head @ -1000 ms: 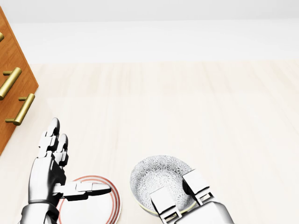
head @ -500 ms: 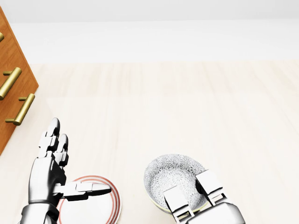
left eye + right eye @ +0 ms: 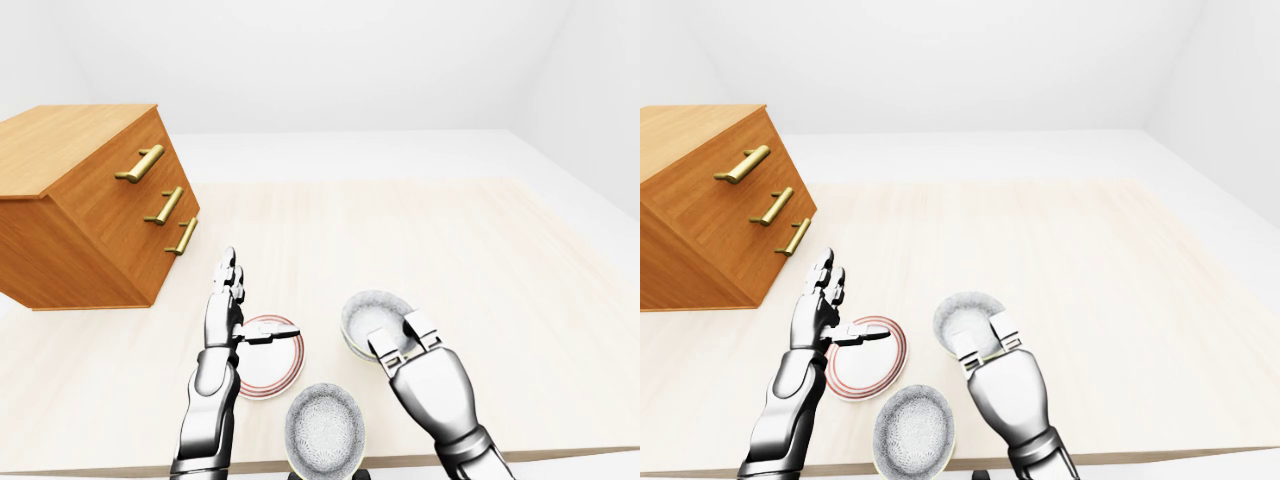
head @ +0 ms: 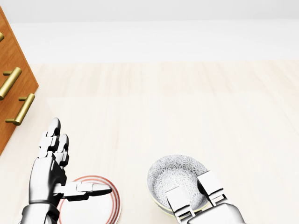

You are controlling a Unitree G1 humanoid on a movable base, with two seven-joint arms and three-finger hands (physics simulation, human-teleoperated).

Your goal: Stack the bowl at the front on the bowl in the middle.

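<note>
My right hand (image 3: 400, 336) is shut on the rim of a grey patterned bowl (image 3: 372, 312), two fingers (image 4: 180, 199) lying inside it; the thumb is hidden. A second speckled bowl (image 3: 325, 432) sits at the bottom of the left-eye view near the table's edge, to the lower left of the held bowl. A shallow white bowl with a red rim (image 3: 274, 362) lies left of both. My left hand (image 3: 248, 308) stands open and upright at that bowl's left side, its thumb reaching over the rim without gripping.
A wooden chest of drawers (image 3: 90, 205) with brass handles stands on the pale wooden table (image 3: 450, 240) at the left. The table's near edge (image 3: 560, 452) runs along the bottom of the eye views.
My right hand has carried the patterned bowl to the right in the head view, most of it in the first half second. The left hand and red-rimmed bowl have not moved.
</note>
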